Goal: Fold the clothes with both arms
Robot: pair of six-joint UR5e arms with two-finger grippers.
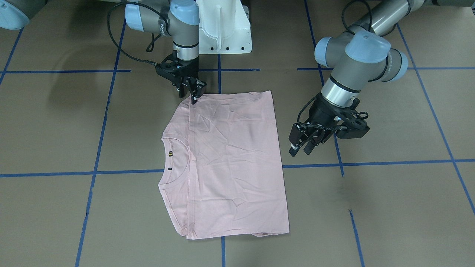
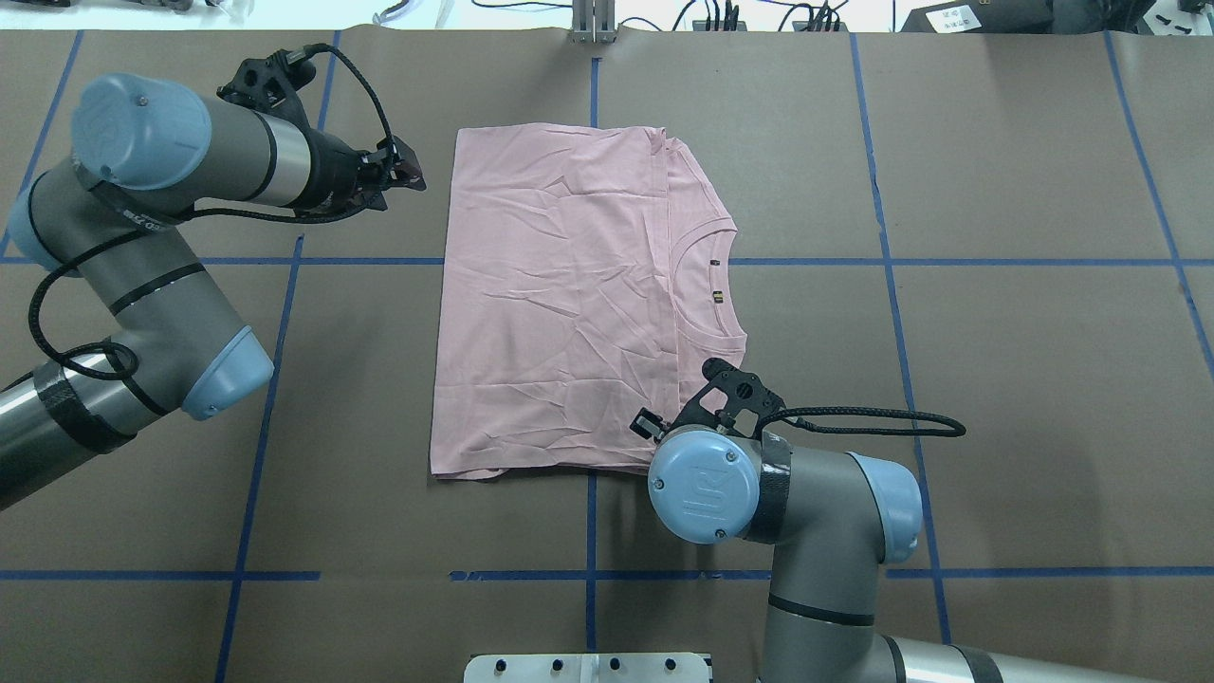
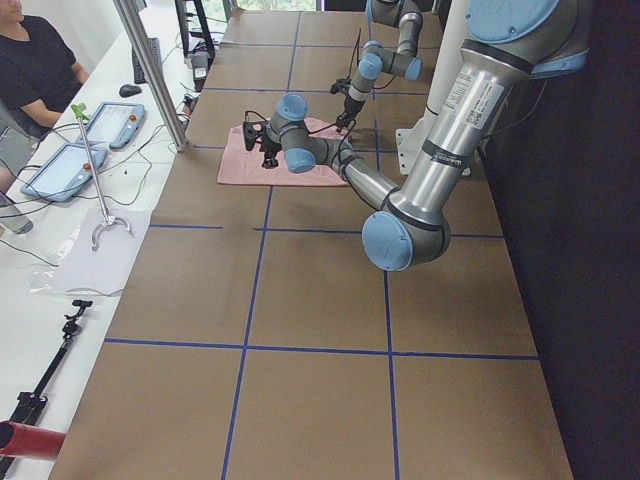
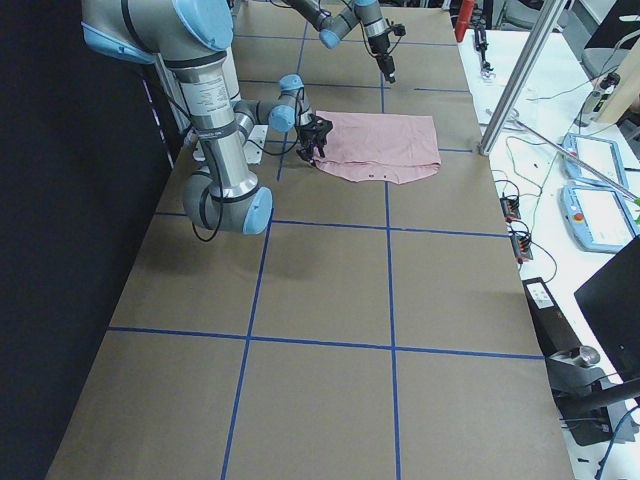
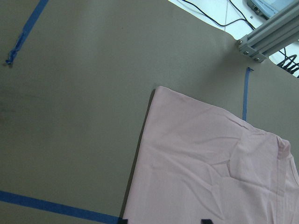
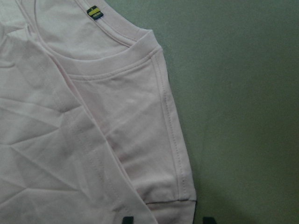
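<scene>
The pale pink T-shirt (image 1: 230,159) lies flat on the brown table, folded crosswise, with its plain side up. Its ribbed neckline (image 1: 174,159) and a small label show at one side. My right gripper (image 1: 193,97) is down at the shirt's shoulder corner nearest the robot's base. In the right wrist view that corner (image 6: 173,196) lies between the gripper's spread fingertips (image 6: 128,219), so the gripper is open. My left gripper (image 1: 302,148) hangs open above bare table beside the shirt's long edge. Its wrist view looks onto the shirt's far corner (image 5: 159,93).
The white pedestal base (image 1: 224,33) stands at the robot's side of the table. Blue tape lines (image 2: 588,261) cross the brown surface. An aluminium post (image 2: 593,24) rises at the far edge. A person (image 3: 35,60) sits at a bench with tablets (image 3: 90,130) and cables.
</scene>
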